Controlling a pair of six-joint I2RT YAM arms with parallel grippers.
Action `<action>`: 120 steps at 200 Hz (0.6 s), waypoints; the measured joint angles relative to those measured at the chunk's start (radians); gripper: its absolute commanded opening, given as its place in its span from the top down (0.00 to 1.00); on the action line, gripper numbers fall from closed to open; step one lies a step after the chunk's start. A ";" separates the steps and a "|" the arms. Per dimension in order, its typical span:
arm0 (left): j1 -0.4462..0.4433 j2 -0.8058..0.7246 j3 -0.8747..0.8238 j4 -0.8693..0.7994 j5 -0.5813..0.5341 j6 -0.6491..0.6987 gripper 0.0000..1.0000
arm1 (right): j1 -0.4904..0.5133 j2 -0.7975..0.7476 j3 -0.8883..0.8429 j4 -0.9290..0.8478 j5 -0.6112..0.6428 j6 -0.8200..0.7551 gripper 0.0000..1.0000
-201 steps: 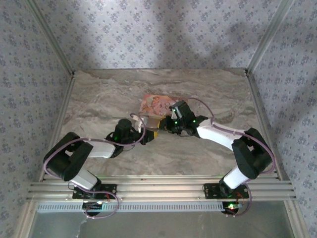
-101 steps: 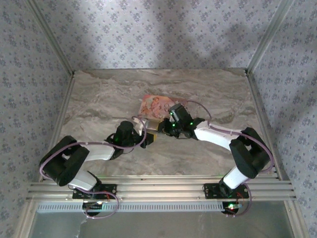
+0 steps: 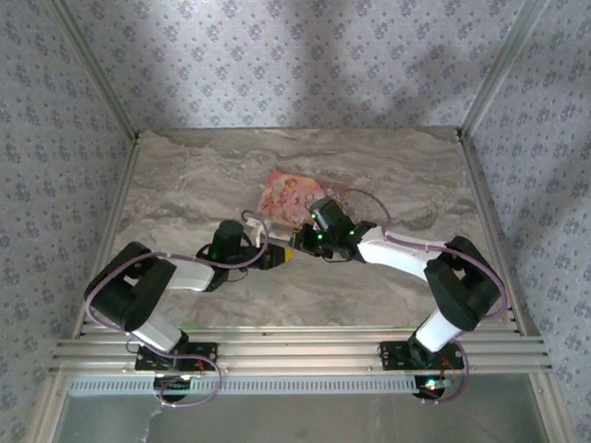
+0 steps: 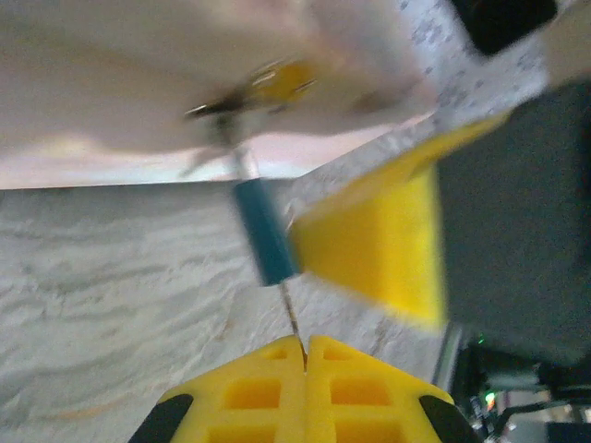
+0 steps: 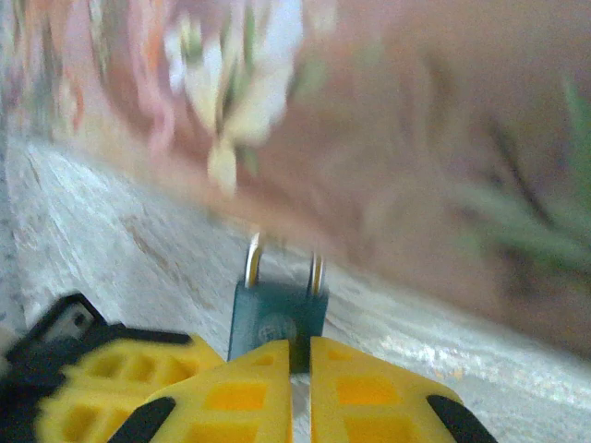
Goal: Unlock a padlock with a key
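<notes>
Gripping the padlock with the right end effector: the yellow fingertips are pinched on the lower edge of the dark-blue body. The silvery shackle points away from the right wrist camera. Both legs run into the body, but the top is blurred, so I can't tell whether it is latched.

Left end effector: fingers are closed together, clamping a thin metal blade between the tips, which reads as the key. The blade runs straight up from the tips into the end of the blue body, seen edge-on in the left wrist view. The right arm's yellow finger sits against the side of the body there. Above the body is a blurred yellow-metal bit; I can't tell what it is.

Top view: both arms reach inward and the two end effectors meet tip to tip at mid-table, left one slightly nearer the bases. The padlock is between them. It is lifted off the surface.

The pink-orange printed box stands on the marble-pattern table, just behind the meeting point. It shows as the blurred backdrop right behind the shackle in the right wrist view.
</notes>
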 measured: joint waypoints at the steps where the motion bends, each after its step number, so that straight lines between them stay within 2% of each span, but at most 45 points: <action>1: 0.002 0.002 0.002 0.006 0.001 -0.004 1.00 | 0.001 0.001 0.000 0.000 0.000 0.000 1.00; 39: 0.021 0.018 0.039 0.089 0.004 -0.023 1.00 | 0.036 0.021 -0.008 -0.032 -0.005 -0.022 1.00; 80: 0.021 0.016 0.049 0.018 -0.023 0.060 1.00 | 0.041 0.017 -0.043 -0.027 0.002 -0.012 1.00; 120: 0.021 0.016 0.045 -0.008 -0.043 0.111 1.00 | 0.041 -0.054 -0.062 -0.021 0.075 0.035 1.00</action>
